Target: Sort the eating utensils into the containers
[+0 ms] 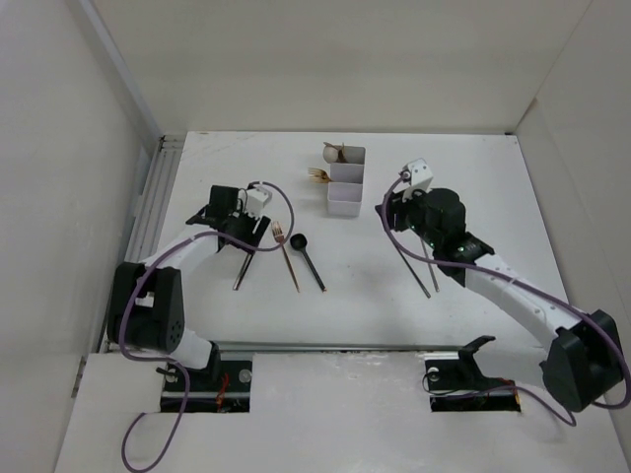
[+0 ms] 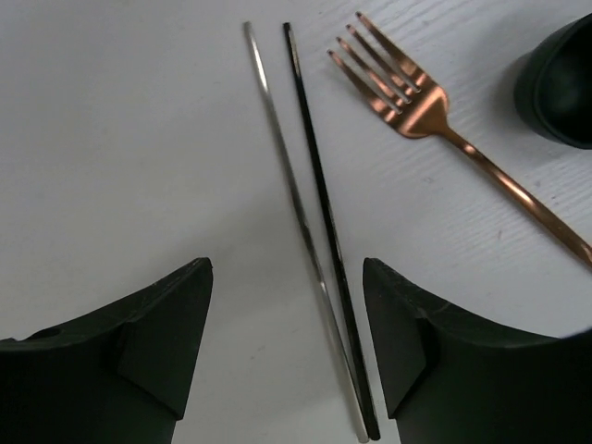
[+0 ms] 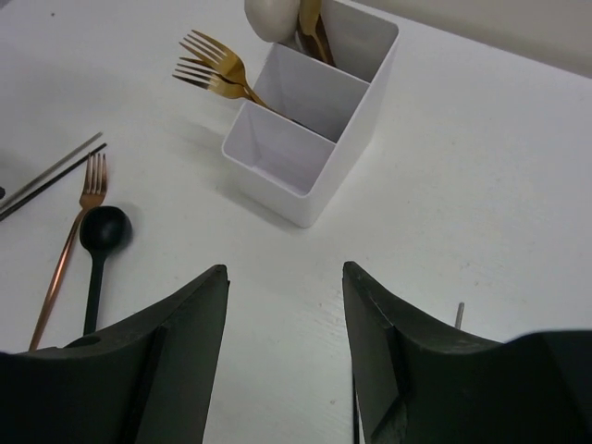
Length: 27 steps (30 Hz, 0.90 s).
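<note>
The white three-compartment box (image 1: 345, 183) stands at the table's back middle and also shows in the right wrist view (image 3: 319, 125). Its far cell holds spoons (image 1: 333, 153), its middle cell gold forks (image 3: 215, 69), and its near cell is empty. A pair of chopsticks (image 2: 319, 203) lies between the open fingers of my left gripper (image 2: 288, 268), which hovers just above them (image 1: 246, 236). A copper fork (image 2: 412, 97) and a black spoon (image 2: 560, 83) lie to their right. My right gripper (image 3: 284, 270) is open and empty over bare table, short of the box.
A second pair of chopsticks (image 1: 424, 266) lies under my right arm, with one tip showing in the right wrist view (image 3: 458, 314). White walls enclose the table on three sides. Purple cables run along both arms.
</note>
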Each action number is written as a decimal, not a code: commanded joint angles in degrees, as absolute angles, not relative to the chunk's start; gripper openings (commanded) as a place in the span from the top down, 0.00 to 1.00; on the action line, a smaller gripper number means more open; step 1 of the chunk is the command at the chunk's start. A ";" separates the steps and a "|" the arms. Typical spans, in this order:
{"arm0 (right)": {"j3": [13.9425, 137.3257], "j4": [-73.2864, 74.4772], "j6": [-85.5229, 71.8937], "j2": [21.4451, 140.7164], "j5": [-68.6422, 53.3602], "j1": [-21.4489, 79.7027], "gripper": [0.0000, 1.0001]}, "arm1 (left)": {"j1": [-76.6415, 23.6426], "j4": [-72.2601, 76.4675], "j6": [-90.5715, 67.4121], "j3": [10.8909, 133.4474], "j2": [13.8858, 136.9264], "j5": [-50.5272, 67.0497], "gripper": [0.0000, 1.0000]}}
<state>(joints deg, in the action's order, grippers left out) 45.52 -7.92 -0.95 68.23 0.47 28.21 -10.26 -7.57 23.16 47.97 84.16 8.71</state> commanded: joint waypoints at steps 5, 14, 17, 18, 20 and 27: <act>41.66 -12.83 1.23 62.85 1.32 27.95 0.42 | -8.27 -22.32 28.47 60.19 91.40 19.07 0.40; 40.61 -14.59 1.76 63.36 0.70 27.95 0.42 | -8.26 -25.66 28.65 66.61 99.56 15.21 0.54; 40.61 -14.59 2.29 63.37 0.18 27.42 0.42 | -8.26 -25.66 28.04 66.62 100.37 15.21 0.56; 40.61 -14.59 2.29 63.37 0.18 27.42 0.42 | -8.26 -26.19 28.04 66.62 100.37 15.21 0.56; 39.99 -14.59 2.29 62.85 0.18 27.42 0.42 | -8.26 -26.19 28.04 66.10 100.37 15.91 0.56; 38.85 -14.59 2.29 61.70 0.18 26.90 0.42 | -8.26 -26.19 26.11 64.25 102.83 11.35 0.63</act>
<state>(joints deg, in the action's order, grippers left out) 38.85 -11.35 1.76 63.59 0.45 27.64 -8.47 -24.34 26.94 65.10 102.61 13.69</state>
